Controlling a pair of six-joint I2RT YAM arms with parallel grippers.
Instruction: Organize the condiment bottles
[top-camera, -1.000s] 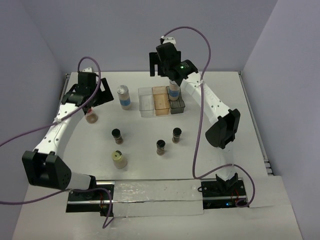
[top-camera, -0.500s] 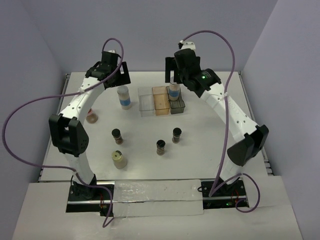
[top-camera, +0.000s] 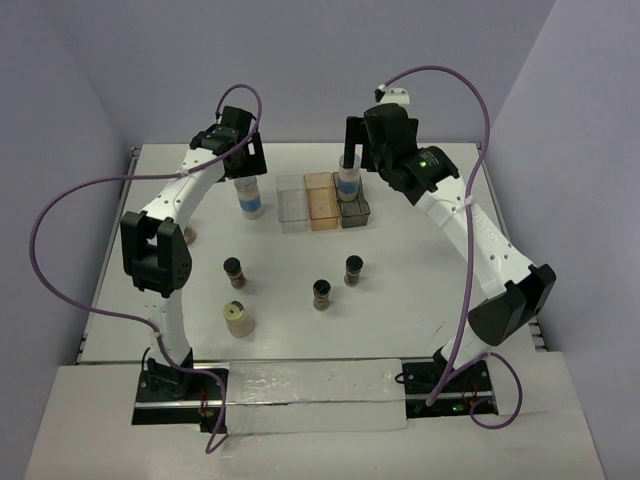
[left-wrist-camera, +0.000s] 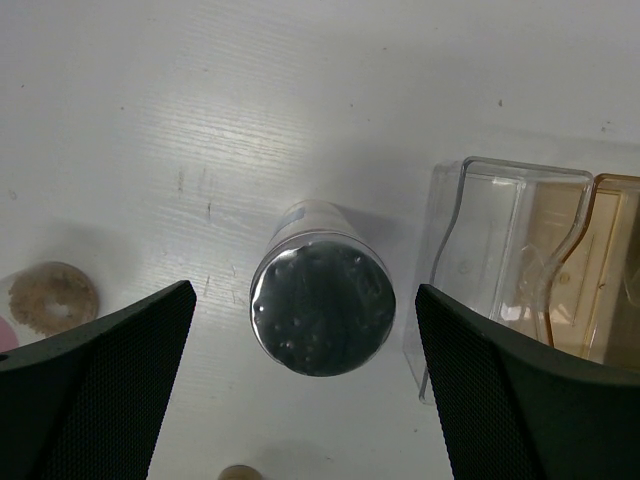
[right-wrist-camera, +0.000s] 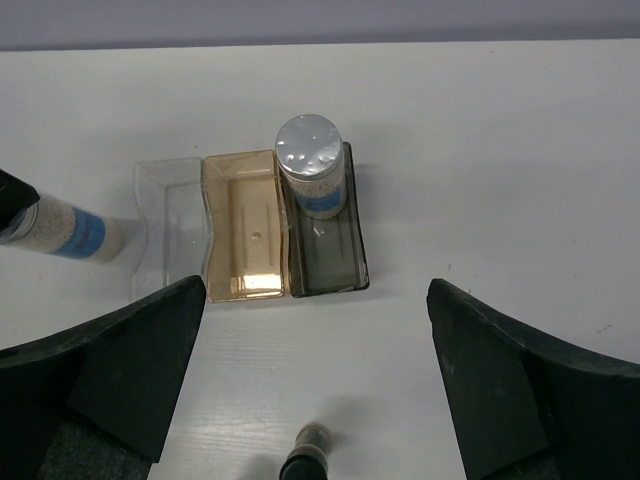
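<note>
A clear blue-label bottle (top-camera: 248, 195) stands left of the trays. My left gripper (top-camera: 240, 160) hovers over it, open, with the bottle's cap (left-wrist-camera: 322, 310) between the fingers (left-wrist-camera: 110, 365) without touching them. A second blue-label bottle (top-camera: 347, 184) stands in the grey tray (top-camera: 357, 212); it also shows in the right wrist view (right-wrist-camera: 311, 165). My right gripper (top-camera: 368, 140) is open and empty above and in front of it. Three dark jars (top-camera: 233, 271) (top-camera: 322, 294) (top-camera: 353, 270) and a cream-capped bottle (top-camera: 238, 319) stand nearer. The pink-capped bottle (top-camera: 186, 236) is partly hidden by the left arm.
A clear tray (top-camera: 292, 204) and an amber tray (top-camera: 320, 201), both with nothing in them, sit side by side left of the grey tray; they also show in the right wrist view as clear (right-wrist-camera: 165, 230) and amber (right-wrist-camera: 245, 225). Walls close in the table's back and sides.
My left gripper has swung from beside the pink-capped bottle to above the left blue-label bottle. My right gripper has shifted right from the bottle in the grey tray.
</note>
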